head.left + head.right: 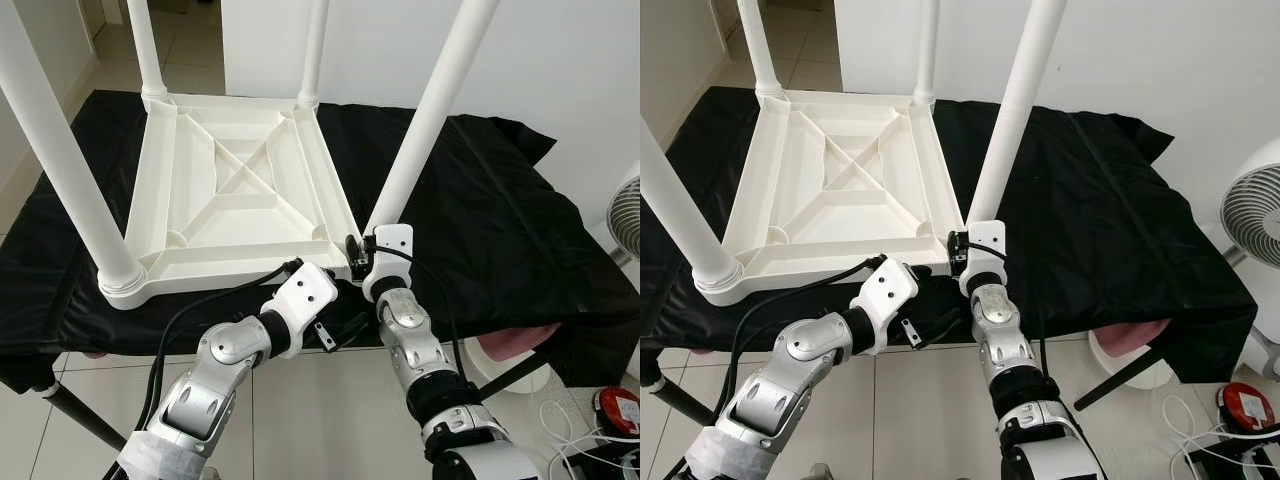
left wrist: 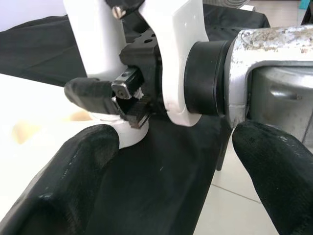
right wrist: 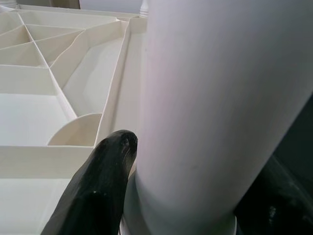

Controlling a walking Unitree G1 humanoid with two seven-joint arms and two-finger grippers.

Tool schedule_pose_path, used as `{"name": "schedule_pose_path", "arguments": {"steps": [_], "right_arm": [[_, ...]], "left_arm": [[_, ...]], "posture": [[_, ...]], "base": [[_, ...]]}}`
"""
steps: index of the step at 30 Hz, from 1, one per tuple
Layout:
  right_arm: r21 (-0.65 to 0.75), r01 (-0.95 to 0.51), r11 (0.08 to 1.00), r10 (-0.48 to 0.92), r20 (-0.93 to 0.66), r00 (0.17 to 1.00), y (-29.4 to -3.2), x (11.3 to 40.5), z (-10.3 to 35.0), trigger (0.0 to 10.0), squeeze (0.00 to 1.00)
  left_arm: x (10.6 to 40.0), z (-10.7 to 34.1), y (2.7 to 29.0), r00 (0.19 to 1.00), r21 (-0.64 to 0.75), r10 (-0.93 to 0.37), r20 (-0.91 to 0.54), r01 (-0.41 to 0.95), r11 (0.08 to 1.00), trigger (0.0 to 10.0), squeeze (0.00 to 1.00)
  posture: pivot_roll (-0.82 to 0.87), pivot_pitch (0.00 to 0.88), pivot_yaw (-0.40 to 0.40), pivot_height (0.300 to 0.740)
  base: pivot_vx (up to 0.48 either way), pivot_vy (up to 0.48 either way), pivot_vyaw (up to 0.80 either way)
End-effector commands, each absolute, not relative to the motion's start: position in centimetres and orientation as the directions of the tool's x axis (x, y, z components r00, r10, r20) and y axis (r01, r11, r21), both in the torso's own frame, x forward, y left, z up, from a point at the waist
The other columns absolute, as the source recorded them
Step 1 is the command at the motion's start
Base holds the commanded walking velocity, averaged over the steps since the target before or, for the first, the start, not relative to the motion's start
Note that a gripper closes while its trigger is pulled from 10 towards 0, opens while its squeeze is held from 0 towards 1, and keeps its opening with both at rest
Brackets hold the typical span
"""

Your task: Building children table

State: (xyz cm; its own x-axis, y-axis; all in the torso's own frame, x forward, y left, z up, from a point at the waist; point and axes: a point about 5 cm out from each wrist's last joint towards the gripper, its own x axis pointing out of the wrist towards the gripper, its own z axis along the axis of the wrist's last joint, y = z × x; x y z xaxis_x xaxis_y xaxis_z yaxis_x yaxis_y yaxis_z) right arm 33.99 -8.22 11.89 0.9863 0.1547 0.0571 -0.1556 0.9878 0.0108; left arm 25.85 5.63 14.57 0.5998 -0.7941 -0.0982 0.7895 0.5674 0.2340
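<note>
Left eye view: a white plastic children's table (image 1: 240, 190) is laid upside down on a black cloth-covered work surface (image 1: 500, 220), with its ribbed underside facing up. The underside is braced by diagonal ribs crossing at the middle and by a raised rim on all four sides. Four white cylindrical legs are counted, one at each corner, all standing upward. The near-right leg (image 1: 425, 120) is seen tilted, leaning to the right as it rises; the near-left leg (image 1: 60, 160) leans to the left.

The near edge of the table lies close to the front edge of the cloth, just beyond the two wrists. To the right of the table a wide stretch of bare cloth is left open; to its left only a narrow strip is left. Tiled floor (image 1: 330, 410) is seen below the front edge.

The right gripper (image 3: 181, 205) is clamped around the base of the near-right leg, one black finger (image 3: 98, 186) pressed against its side where it meets the corner socket. The left gripper (image 2: 171, 176) is held with its fingers apart just in front of the right wrist, closed on nothing.

One white pedestal fan (image 1: 1250, 215) stands at the right edge, well apart from the table.
</note>
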Motion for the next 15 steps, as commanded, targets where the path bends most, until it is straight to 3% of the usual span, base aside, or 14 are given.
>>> {"name": "schedule_pose_path", "arguments": {"steps": [1, 2, 4, 5, 10, 11, 12, 15], "right_arm": [[0.024, -0.170, 0.985, 0.170, -0.010, 0.985, -7.8, 33.4, 10.6, 10.0, 0.00], [0.029, -0.173, 0.984, 0.174, -0.013, 0.985, -8.0, 33.4, 10.7, 10.0, 0.70], [0.033, -0.174, 0.984, 0.175, -0.015, 0.985, -8.2, 33.4, 10.7, 10.0, 0.70], [0.038, -0.182, 0.983, 0.182, -0.012, 0.983, -8.3, 33.3, 10.8, 10.0, 1.00], [0.062, -0.247, 0.967, 0.247, 0.002, 0.969, -8.1, 33.0, 11.0, 10.0, 1.00], [0.061, -0.321, 0.945, 0.320, 0.024, 0.947, -8.8, 32.8, 11.4, 10.0, 1.00], [0.044, -0.352, 0.935, 0.351, 0.033, 0.936, -9.2, 32.7, 11.5, 10.0, 0.00], [0.024, -0.377, 0.926, 0.376, 0.037, 0.926, -9.6, 32.6, 11.7, 10.0, 0.00]], "left_arm": [[25.7, 14.4, 5.3, 0.618, 0.225, -0.781, -0.094, 0.777, 0.588, 10.0, 0.00], [25.7, 14.4, 5.3, 0.621, 0.227, -0.779, -0.092, 0.774, 0.591, 10.0, 0.00], [25.8, 14.4, 5.3, 0.623, 0.228, -0.777, -0.091, 0.773, 0.592, 10.0, 0.00], [25.8, 14.4, 5.3, 0.624, 0.229, -0.776, -0.090, 0.771, 0.594, 10.0, 0.00], [25.9, 14.4, 5.3, 0.627, 0.230, -0.774, -0.089, 0.769, 0.597, 10.0, 0.00], [25.9, 14.4, 5.3, 0.627, 0.230, -0.774, -0.088, 0.769, 0.597, 10.0, 0.00], [25.9, 14.4, 5.3, 0.627, 0.231, -0.774, -0.088, 0.769, 0.596, 10.0, 0.00], [25.9, 14.4, 5.2, 0.626, 0.231, -0.775, -0.088, 0.770, 0.595, 10.0, 0.00]], "posture": [[0.04, 0.020, -0.117, 0.740], [0.04, 0.016, -0.122, 0.740], [0.04, 0.016, -0.122, 0.740], [0.04, 0.016, -0.122, 0.740], [0.04, 0.010, -0.126, 0.740], [0.04, 0.010, -0.124, 0.740], [0.04, 0.010, -0.124, 0.740], [0.04, 0.010, -0.122, 0.740]], "base": [[0.000, 0.000, 0.00], [0.000, 0.000, 0.00], [0.000, 0.000, 0.00], [0.000, 0.000, 0.00], [0.000, 0.000, 0.00], [0.000, 0.000, 0.00], [0.000, 0.000, 0.00], [0.000, 0.000, 0.00]]}}
